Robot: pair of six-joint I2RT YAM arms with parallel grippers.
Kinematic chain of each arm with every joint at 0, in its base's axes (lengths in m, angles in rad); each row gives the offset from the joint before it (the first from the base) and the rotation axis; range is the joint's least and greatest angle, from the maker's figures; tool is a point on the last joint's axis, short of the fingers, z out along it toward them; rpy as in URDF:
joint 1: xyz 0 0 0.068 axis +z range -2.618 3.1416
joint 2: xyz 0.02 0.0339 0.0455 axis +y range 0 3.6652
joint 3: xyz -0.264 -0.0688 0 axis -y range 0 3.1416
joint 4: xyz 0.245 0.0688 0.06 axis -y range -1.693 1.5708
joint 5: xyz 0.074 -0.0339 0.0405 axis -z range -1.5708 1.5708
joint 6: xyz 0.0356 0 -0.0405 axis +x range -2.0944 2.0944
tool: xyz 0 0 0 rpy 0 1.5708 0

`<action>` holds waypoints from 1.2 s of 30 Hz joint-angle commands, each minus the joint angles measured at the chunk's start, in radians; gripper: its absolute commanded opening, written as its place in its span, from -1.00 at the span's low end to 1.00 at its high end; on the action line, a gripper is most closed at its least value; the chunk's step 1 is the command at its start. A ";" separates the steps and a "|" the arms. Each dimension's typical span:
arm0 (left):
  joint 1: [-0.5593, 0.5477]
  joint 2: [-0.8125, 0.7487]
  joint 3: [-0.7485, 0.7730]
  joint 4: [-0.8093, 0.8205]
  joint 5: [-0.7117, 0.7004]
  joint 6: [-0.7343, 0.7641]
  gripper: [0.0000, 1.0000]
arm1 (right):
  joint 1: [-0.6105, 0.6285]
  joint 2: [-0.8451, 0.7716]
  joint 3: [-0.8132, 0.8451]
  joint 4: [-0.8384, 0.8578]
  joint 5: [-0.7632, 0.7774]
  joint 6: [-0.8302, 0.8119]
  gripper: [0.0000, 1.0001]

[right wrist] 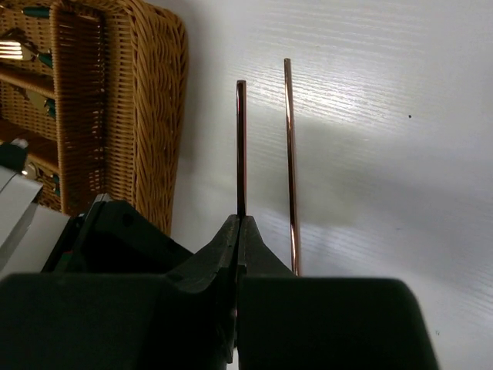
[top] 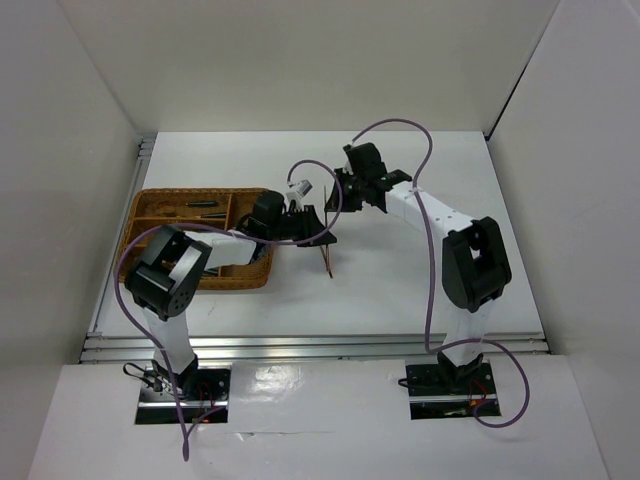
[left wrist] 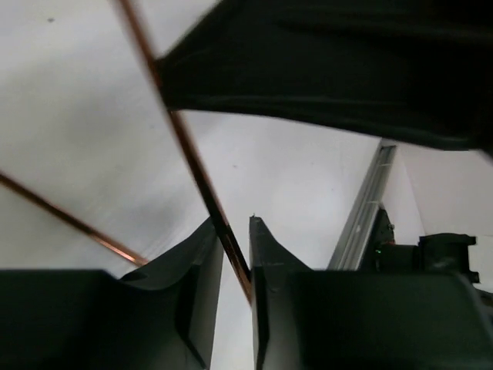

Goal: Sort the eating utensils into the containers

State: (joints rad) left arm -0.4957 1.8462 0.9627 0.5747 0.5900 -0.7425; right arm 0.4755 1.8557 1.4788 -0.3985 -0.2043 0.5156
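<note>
Narrowed to a slit, the jaws of my left gripper are closing around one thin gold chopstick, which slants up and away from the fingers. The jaws of my right gripper are pressed together on a chopstick, and that one sticks straight out ahead of them.

Each wrist view shows two chopsticks: one between the jaws, and the other chopstick outside that gripper's jaws. In the right wrist view it runs parallel, just beside the gripped one. In the left wrist view it lies well apart, off to the side. I cannot tell whether my two grippers share a single stick.

From above, both grippers sit close together over the white worktop, just right of the one brown wicker tray. My left arm reaches across that tray. In its compartments I see one gold fork head and a few teal handles, too hidden to count.
</note>
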 commanded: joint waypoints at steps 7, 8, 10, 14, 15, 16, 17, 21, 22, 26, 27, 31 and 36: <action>0.029 -0.001 0.030 0.008 -0.042 -0.049 -0.61 | 0.006 -0.047 0.009 0.029 -0.010 0.003 -0.62; 0.039 -0.014 0.021 0.020 -0.053 -0.070 -0.64 | 0.006 -0.058 0.020 0.020 -0.010 -0.006 -0.46; 0.068 -0.033 -0.001 0.020 -0.067 -0.081 -0.64 | 0.006 -0.073 0.031 0.010 0.003 -0.015 -0.33; 0.098 -0.113 -0.021 -0.015 -0.136 -0.081 -0.64 | -0.017 -0.148 0.054 0.000 0.003 -0.026 -0.10; 0.115 -0.148 -0.021 -0.024 -0.150 -0.081 -0.64 | -0.017 -0.164 0.054 0.009 0.003 -0.026 -0.07; 0.137 -0.166 -0.030 -0.039 -0.165 -0.081 -0.64 | -0.017 -0.177 0.054 0.009 0.003 -0.026 -0.03; 0.149 -0.183 -0.030 -0.048 -0.198 -0.092 -0.64 | -0.027 -0.200 0.040 0.009 0.003 -0.035 -0.03; 0.219 -0.289 -0.079 -0.128 -0.359 -0.188 -0.64 | -0.028 -0.224 0.005 0.047 0.023 -0.046 0.02; 0.230 -0.351 -0.117 -0.148 -0.416 -0.211 -0.64 | -0.028 -0.224 -0.008 0.047 0.023 -0.055 0.02; 0.264 -0.490 -0.183 -0.245 -0.734 -0.287 -0.62 | -0.028 -0.168 -0.026 0.018 0.036 -0.055 0.00; 0.273 -0.505 -0.197 -0.275 -0.806 -0.296 -0.59 | -0.028 -0.159 -0.026 0.018 0.036 -0.055 0.00; 0.321 -0.530 -0.197 -0.341 -0.840 -0.293 -0.57 | -0.037 -0.118 -0.037 0.018 0.036 -0.066 0.00; 0.339 -0.450 -0.096 -0.372 -0.608 -0.077 -0.57 | -0.037 -0.081 -0.037 0.018 0.036 -0.077 -0.02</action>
State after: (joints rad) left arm -0.1600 1.3613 0.7887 0.2092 -0.1360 -0.9478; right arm 0.4458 1.7664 1.4448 -0.3943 -0.1764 0.4587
